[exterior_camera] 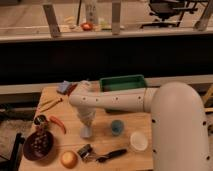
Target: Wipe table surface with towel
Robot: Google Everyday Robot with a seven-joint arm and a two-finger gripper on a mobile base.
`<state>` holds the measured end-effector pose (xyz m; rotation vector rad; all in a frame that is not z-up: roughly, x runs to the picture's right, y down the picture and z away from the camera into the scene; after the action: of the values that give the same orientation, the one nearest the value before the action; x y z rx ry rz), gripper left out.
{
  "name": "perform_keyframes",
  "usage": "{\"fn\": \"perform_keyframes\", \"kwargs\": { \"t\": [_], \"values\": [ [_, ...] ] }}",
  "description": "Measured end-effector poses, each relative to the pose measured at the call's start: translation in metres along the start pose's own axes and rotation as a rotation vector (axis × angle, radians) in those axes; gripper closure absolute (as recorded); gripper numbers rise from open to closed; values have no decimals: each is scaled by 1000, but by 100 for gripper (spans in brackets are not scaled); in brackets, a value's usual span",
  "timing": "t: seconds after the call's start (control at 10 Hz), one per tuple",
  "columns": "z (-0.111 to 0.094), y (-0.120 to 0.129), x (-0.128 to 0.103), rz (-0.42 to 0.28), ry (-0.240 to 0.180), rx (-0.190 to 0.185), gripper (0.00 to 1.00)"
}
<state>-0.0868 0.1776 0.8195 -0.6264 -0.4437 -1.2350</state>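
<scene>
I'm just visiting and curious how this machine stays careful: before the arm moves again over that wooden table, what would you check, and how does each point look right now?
1. Gripper down at the table: ok, it points at the wood near the middle-left.
2. Towel under or in the gripper: cannot tell; only a pale tip shows there, and a blue cloth lies at the far left corner.
3. Path to the right: not ok, a small blue cup stands close by.
4. Path to the left: not ok, a red pepper lies close by.
5. Near edge: not ok, a black-handled tool and an orange fruit lie there.
</scene>
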Motion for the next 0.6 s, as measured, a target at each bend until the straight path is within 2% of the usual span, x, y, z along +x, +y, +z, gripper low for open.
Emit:
{"fn": "perform_keyframes", "kwargs": {
  "t": [0.3, 0.4, 0.6],
  "values": [
    [-7, -9, 46, 64, 42, 28, 100],
    [-10, -20, 52, 63, 49, 48, 100],
    [-15, -43, 50, 40, 54, 83, 100]
  ]
}}
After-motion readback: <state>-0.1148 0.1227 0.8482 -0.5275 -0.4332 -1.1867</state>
